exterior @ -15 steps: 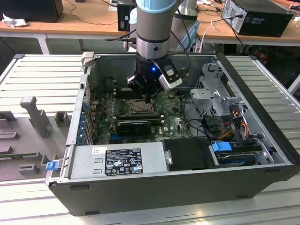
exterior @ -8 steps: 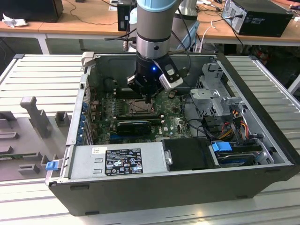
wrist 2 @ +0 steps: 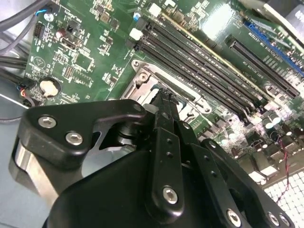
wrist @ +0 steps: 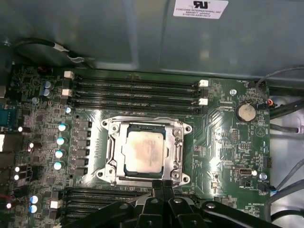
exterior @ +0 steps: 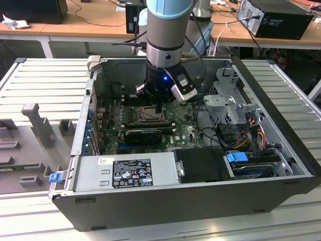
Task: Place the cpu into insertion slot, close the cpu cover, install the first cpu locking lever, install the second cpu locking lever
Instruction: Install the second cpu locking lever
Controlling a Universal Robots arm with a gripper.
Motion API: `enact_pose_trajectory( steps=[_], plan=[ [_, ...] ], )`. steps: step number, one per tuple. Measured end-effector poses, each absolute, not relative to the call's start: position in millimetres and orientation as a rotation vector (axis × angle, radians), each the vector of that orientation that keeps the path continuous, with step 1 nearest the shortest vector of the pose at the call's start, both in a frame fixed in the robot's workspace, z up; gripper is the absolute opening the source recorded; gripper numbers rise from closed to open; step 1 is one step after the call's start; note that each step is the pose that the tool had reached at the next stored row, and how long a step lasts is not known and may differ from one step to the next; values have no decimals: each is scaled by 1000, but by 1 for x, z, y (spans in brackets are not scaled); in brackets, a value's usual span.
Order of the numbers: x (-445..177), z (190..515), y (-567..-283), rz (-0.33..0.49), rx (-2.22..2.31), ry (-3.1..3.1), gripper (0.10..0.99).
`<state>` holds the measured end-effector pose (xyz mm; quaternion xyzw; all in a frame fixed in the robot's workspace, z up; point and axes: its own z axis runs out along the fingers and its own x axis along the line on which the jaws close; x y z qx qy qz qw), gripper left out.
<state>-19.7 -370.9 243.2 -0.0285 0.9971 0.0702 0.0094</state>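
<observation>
The arm [exterior: 168,30] comes down almost vertically from above into the open computer case [exterior: 200,201], which lies on its side on a ribbed grey worktop [exterior: 45,75]. Its wrist hangs over the middle of the green motherboard [exterior: 183,131], with a small blue light lit on the wrist housing.

The claw [exterior: 159,106] points straight down at the near edge of the insertion slot [exterior: 149,114], seen in the exterior view just left of the claw tip. In both wrist views the two black fingers [wrist: 163,190] stand pressed together with no gap between them and nothing held; their tip sits at the rim of the socket frame, though contact cannot be judged.

The cpu [wrist: 144,150] lies flat in the insertion slot [wrist: 145,152], its pale metal top facing up. The cpu cover [wrist: 176,147] lies down around it as a silver frame, the chip showing through its window. In the second wrist view the corner of the socket frame [wrist 2: 142,78] shows just beyond the fingertips [wrist 2: 165,102].

On the far side of the socket run the long black memory slots [wrist: 135,92]. A round coin battery [wrist: 246,112] sits on the board to one side, near loose grey cables [wrist: 285,109].
</observation>
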Motion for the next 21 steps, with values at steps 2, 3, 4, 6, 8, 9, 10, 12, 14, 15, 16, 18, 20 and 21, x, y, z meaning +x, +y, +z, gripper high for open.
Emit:
enact_pose_trajectory(
  steps=[2,3,4,6,8,9,10,12,14,15,16,18,20,21],
  plan=[
    [-20,240,-376,229,-93,3114,106],
    [-20,238,-379,234,-95,3114,106],
    [-21,237,-382,239,-97,3114,106],
    [-25,235,-385,247,-99,3113,106],
    [-32,234,-386,255,-100,3112,106],
    [-36,234,-386,259,-100,3112,106],
    [-42,234,-386,262,-100,3111,106],
    [-50,232,-386,265,-100,3111,106],
    [-52,228,-386,266,-100,3111,106],
    [-52,226,-386,265,-100,3111,106],
    [-52,224,-386,265,-100,3111,106],
    [-53,219,-386,266,-100,3111,106],
    [-58,214,-386,270,-100,3111,106],
    [-60,213,-387,276,-100,3110,106]
  ],
)
